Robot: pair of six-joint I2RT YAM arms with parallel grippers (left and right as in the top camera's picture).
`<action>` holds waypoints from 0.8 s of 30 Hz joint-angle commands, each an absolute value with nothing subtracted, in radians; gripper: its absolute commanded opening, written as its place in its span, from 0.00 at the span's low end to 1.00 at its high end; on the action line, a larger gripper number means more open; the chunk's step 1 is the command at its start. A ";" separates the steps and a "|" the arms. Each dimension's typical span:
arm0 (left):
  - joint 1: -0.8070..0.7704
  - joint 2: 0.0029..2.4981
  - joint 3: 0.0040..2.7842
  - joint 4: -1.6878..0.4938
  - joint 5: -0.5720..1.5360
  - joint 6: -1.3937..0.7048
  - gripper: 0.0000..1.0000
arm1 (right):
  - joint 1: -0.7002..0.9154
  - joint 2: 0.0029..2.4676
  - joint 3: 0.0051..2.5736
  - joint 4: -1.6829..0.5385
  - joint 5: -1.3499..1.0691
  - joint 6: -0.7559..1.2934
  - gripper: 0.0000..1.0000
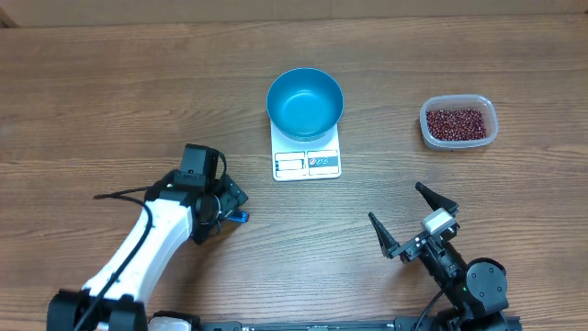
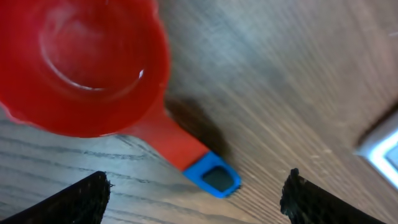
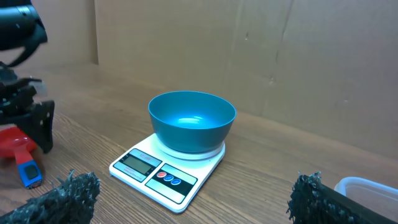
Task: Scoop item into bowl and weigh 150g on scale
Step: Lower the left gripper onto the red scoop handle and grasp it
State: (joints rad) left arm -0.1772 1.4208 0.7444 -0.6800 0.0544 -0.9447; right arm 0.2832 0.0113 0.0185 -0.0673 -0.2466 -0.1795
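Blue bowl [image 1: 305, 103] sits centred on the white scale [image 1: 307, 162] at mid-table, with the display edge facing the arms. The beans [image 1: 454, 121] lie in a clear tub [image 1: 424, 126], well apart to the right. Bare wood table [image 1: 110, 92] lies open all round the scale.

The red scoop [image 2: 81, 62] lies flat. Its long axis runs from the cup to the blue handle tip, which points toward the scale.

- **Left gripper** [image 2: 199, 199]: jaws spread wide, straddling the handle and gripping nothing.
- **Right gripper** [image 1: 409, 219]: jaws spread, empty, well above open table.
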 commanded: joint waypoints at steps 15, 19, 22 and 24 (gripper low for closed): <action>-0.183 1.640 0.826 -0.669 0.010 -1.048 0.68 | 0.287 0.003 0.008 -0.061 -0.236 -0.172 1.00; -0.183 1.699 0.879 -0.723 -0.004 -1.053 0.68 | 0.287 0.003 0.008 -0.061 -0.236 -0.172 1.00; -0.180 1.740 0.907 -0.757 -0.020 -1.055 0.69 | 0.287 0.003 0.008 -0.061 -0.236 -0.172 1.00; -0.170 1.759 0.915 -0.763 -0.024 -1.056 0.68 | 0.287 0.003 0.008 -0.061 -0.236 -0.172 1.00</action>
State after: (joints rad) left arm -0.1772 1.7069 0.9077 -0.7704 0.0177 -1.0439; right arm 0.2832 0.0113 0.0185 -0.0677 -0.2470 -0.1799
